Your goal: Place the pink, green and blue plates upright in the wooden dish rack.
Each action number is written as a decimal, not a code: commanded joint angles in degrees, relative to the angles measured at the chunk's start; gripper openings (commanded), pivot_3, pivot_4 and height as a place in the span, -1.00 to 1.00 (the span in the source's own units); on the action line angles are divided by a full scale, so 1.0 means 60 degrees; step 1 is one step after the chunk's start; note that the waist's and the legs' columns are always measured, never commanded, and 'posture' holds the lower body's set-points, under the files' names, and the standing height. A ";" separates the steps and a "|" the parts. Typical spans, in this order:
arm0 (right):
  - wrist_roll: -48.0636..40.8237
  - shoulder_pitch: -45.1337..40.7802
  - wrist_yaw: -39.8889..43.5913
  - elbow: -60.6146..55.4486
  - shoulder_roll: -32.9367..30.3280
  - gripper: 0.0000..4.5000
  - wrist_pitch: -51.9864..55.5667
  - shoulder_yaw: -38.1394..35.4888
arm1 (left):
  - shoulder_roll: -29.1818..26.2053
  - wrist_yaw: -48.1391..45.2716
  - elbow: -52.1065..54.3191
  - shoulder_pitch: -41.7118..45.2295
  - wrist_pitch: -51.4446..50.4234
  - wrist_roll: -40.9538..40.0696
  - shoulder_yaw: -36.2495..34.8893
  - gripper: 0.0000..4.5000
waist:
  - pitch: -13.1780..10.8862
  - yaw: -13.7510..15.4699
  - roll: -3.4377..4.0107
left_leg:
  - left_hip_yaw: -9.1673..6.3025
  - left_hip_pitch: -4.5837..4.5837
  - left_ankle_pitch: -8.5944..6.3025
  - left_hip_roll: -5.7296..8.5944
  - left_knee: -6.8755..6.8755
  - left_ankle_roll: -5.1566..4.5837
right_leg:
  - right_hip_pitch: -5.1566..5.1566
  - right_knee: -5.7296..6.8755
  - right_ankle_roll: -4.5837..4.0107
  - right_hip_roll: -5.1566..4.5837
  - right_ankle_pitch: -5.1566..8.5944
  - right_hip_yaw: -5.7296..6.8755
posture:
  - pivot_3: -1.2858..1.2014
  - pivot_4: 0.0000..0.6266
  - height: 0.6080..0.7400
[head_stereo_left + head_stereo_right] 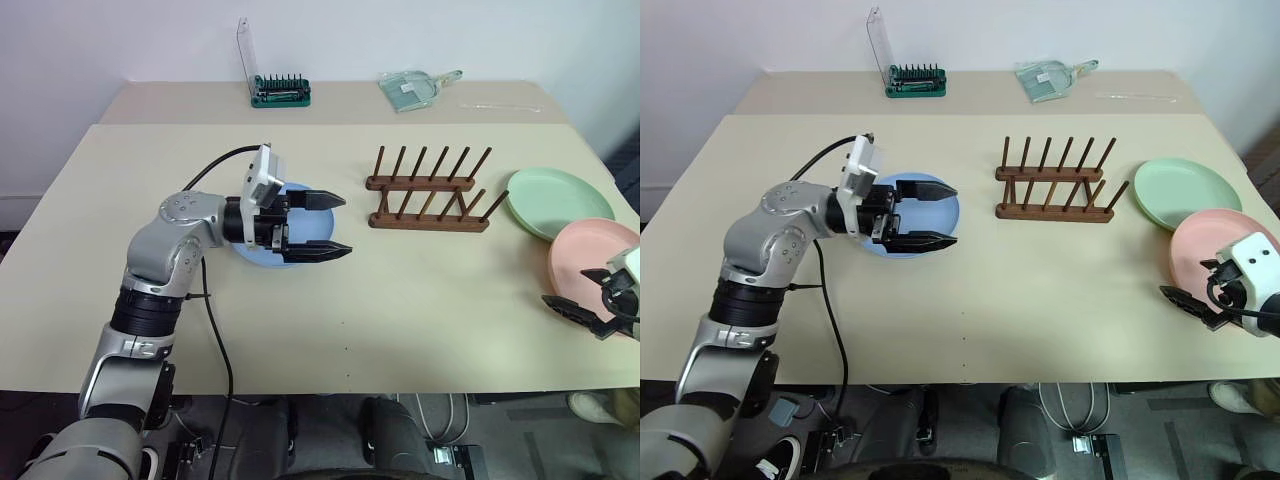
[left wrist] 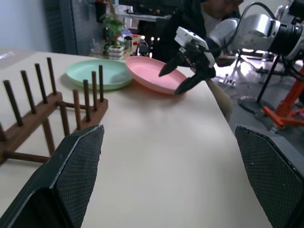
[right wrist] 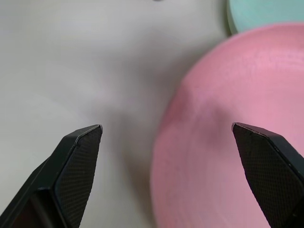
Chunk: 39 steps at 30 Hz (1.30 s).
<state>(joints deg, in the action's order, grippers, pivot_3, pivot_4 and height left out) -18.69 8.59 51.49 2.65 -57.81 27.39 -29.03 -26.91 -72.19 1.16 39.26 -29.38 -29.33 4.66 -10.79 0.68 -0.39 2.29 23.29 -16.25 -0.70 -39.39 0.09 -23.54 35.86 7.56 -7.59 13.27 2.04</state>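
Note:
The blue plate (image 1: 305, 228) lies flat on the table, partly hidden under my left gripper (image 1: 347, 225), which hovers over it, points level toward the rack and is open with nothing held. The wooden dish rack (image 1: 425, 195) stands empty mid-table, also seen as the rack (image 2: 47, 104). To its right lie the green plate (image 1: 558, 200) and, nearer me, the pink plate (image 1: 590, 250), its rim overlapping the green one. My right gripper (image 1: 568, 287) hangs open just above the pink plate's near-left rim (image 3: 228, 142), holding nothing.
A green bit holder with a clear lid (image 1: 280, 92) and a clear scoop-like object (image 1: 412, 88) sit on the back table. A black cable (image 1: 215, 330) trails along my left arm. The table's right edge runs just past the plates. A person (image 2: 204, 9) is beyond that edge.

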 commanded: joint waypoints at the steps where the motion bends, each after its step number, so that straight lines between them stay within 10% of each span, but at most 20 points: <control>1: 0.0252 -0.0174 -0.0078 0.0208 -0.0209 0.98 0.0066 0.0117 | 0.0067 0.0103 0.0333 -0.0015 0.0569 0.0047 -0.0024 1.00 | -0.0002 0.0014 -0.0003 | 0.0000 0.0001 0.0000 0.0000 0.0000 0.0000 | 0.0001 -0.0003 0.0000 0.0000 0.0000 0.0000 | 0.03 -0.52 0.76; 11: 0.1283 -0.0348 -0.0592 0.0708 -0.0085 -0.96 -0.0725 0.0968 | 0.0029 0.0319 0.0089 0.0095 0.0715 0.0129 0.0095 1.00 | 0.0004 -0.0016 -0.0012 | 0.0000 0.0004 0.0000 0.0000 0.0000 0.0000 | 0.0003 -0.0012 0.0001 0.0002 -0.0001 0.0001 | 0.03 -0.52 0.76; 25: -0.0286 -0.0790 0.0823 -0.0644 -0.0939 -0.96 0.0694 -0.0857 | 0.0088 0.0515 -0.0086 0.0189 0.0616 -0.0019 -0.0036 1.00 | 0.0005 -0.0007 -0.0015 | -0.0001 0.0003 0.0000 -0.0002 0.0000 -0.0001 | 0.0015 -0.0044 -0.0002 0.0005 -0.0003 0.0001 | 0.03 -0.52 0.76; 34: -0.6590 -0.6545 -0.0070 0.0438 0.0105 -0.96 0.4515 -0.2923 | 0.0214 0.0792 -0.0177 0.0382 0.0294 -0.0440 -0.0363 1.00 | -0.0004 0.0020 -0.0003 | -0.0034 0.0014 0.0000 -0.0011 0.0014 0.0000 | 0.0014 -0.0061 -0.0008 0.0013 -0.0012 0.0030 | 0.03 -0.52 0.76; 39: -0.7176 -0.8140 0.0101 0.2518 0.0619 -0.96 0.5096 -0.2173 | 0.0152 0.0817 -0.0134 0.0437 0.0120 -0.0573 -0.0463 1.00 | -0.0004 0.0009 -0.0007 | -0.0033 0.0033 0.0000 -0.0002 0.0015 -0.0001 | 0.0025 -0.0102 -0.0010 0.0002 -0.0023 0.0050 | 0.03 -0.52 0.76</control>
<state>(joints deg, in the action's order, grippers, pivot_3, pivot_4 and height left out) -61.08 -38.98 51.18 15.01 -54.10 57.48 -42.96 -25.77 -67.34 -0.98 40.81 -28.50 -31.74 3.04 -10.82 0.73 -0.44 2.12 23.48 -16.26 -0.71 -39.29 0.08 -23.39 35.24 7.50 -7.58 13.12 2.34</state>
